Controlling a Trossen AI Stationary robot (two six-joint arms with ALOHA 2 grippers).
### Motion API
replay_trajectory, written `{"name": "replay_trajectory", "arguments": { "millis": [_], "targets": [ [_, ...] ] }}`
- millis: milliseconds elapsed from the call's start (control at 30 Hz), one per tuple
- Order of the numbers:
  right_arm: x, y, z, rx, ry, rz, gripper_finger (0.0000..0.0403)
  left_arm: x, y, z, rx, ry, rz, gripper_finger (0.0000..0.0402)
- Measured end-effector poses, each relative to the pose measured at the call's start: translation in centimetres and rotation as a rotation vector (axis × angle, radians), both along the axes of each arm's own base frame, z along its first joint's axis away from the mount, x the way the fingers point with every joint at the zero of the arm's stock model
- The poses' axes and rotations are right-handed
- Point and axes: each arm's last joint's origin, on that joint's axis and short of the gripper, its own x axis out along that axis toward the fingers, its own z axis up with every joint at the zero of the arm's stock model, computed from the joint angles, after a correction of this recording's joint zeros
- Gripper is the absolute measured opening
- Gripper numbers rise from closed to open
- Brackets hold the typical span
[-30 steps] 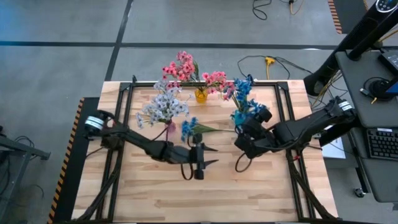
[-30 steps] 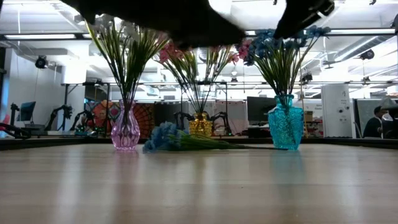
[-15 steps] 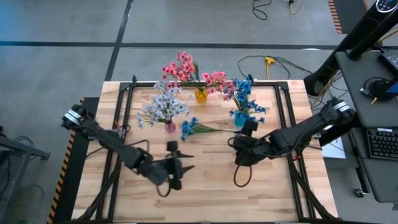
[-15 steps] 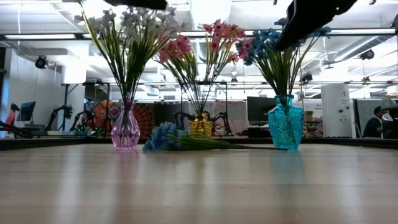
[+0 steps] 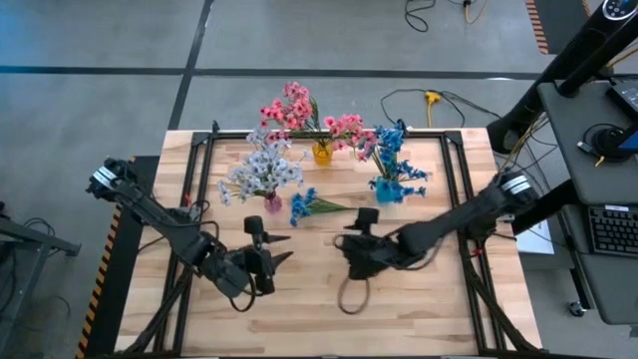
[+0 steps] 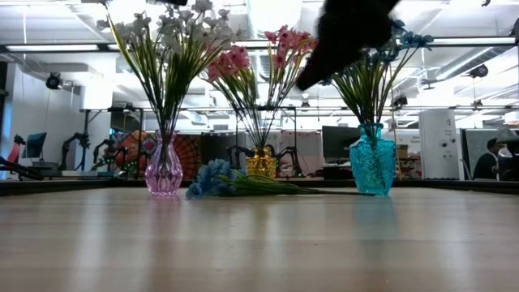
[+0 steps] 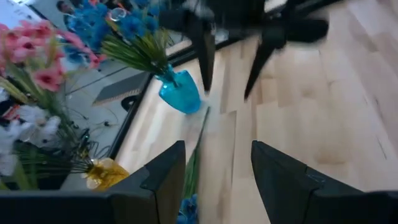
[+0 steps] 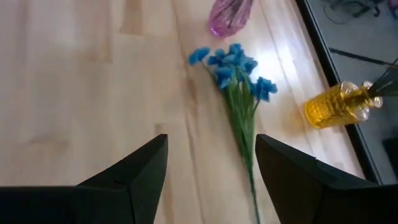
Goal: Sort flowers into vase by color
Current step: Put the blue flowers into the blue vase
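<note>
Left gripper [image 5: 267, 261] waits at 7 o'clock, jaws parted, empty. Loose bright blue sprig with thin green stem [image 5: 311, 204] lies flat on wooden surface [image 5: 419, 299], blossoms toward 9 o'clock, stem toward 3. Right gripper [image 5: 357, 244], nearer, sits toward 5 o'clock from it, jaws wide, empty.

You see two dark, slender jointed arms, left arm [image 5: 159, 219] and right arm [image 5: 469, 214], each with a pale silver-banded joint, looping black cable and dark wedge-shaped jaws.
</note>
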Motion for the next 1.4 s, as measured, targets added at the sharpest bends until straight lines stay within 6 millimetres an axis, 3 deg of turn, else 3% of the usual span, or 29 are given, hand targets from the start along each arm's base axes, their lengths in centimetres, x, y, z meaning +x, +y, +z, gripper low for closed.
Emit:
{"name": "replay_trajectory", "arguments": {
  "millis": [233, 400, 600, 733, 1067, 1233, 1400],
  "targets": [
    [5.5, -3.6, -1.0, 0.04, 0.099, 0.054, 0.0233, -2.0, 0.2, 0.4, -0.044, -0.022, -0.02, 0.0167],
    [7.1, -7.0, -3.0, 0.061, 0.181, 0.045, 0.0233, -3.9, -0.1, 0.0, -0.07, -0.01, 0.004, 0.0167],
    [7.5, -10.4, -5.2, 0.104, 0.253, -0.014, 0.0235, -4.8, -0.1, 0.6, -0.081, -0.086, 0.061, 0.0167],
    [7.6, -12.4, -6.6, 0.167, 0.294, -0.053, 0.0258, -4.8, 0.0, 0.7, -0.061, -0.102, 0.085, 0.0167],
    [7.9, -15.1, -9.3, 0.166, 0.379, -0.052, 0.0309, -4.9, 0.0, 0.6, -0.049, -0.087, 0.08, 0.0167],
    [8.0, -15.6, -9.7, 0.212, 0.385, -0.028, 0.0295, -4.9, 0.1, 0.6, -0.037, -0.082, 0.077, 0.0167],
    [7.9, -15.7, -9.8, 0.236, 0.387, -0.018, 0.0244, -4.9, 0.1, 0.6, -0.035, -0.081, 0.077, 0.0167]
  ]
}}
